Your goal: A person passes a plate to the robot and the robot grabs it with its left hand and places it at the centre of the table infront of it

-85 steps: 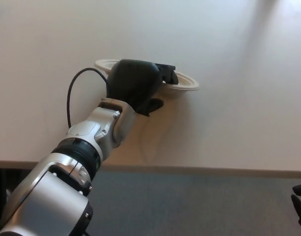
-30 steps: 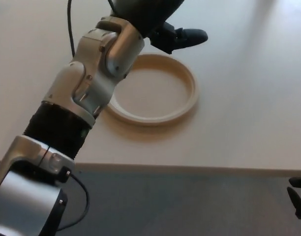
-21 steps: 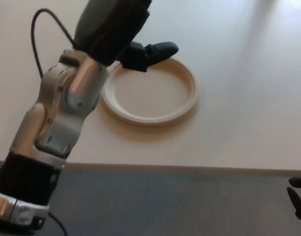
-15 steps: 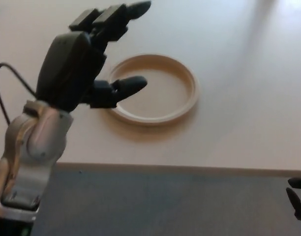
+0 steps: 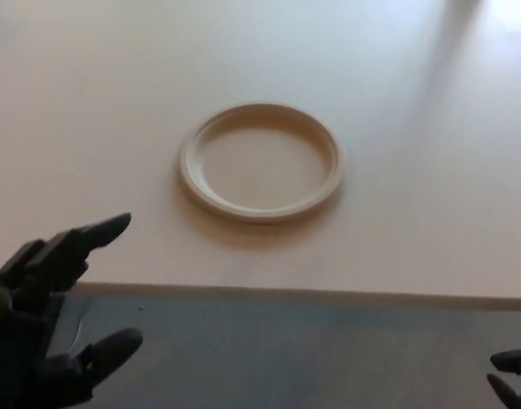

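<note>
While lying flat on the pale table (image 5: 414, 102), plate (image 5: 260, 162) sits alone near the middle of the surface, cream-coloured, round, with a raised rim and a shallow bare well; casts a soft shadow along its near edge; touches nothing but the tabletop. Well apart from it, low in the picture's left corner: left hand (image 5: 48, 336), black, empty, with its thick fingers (image 5: 82, 239) reaching up and to the right over the table's near edge, and its thumb (image 5: 103, 354) spread wide below them, out over the grey floor (image 5: 312, 349); digits clearly apart, closed on nothing, holding nothing; wrist and arm cut off by the frame. At the lower right corner: right hand (image 5: 514, 377), only a couple of dark fingertips showing at the picture's border, over the floor and well clear of the table; spread open, the fingertips apart with nothing between them. Between the two hands: the table's front edge, running straight across the picture as a thin tan band, with grey floor below it. On the tabletop's far right: a brighter patch of light and a faint darker streak slanting down from the top; elsewhere an even, warm beige. Plate nearer the left hand than the right, yet out of contact with both.
</note>
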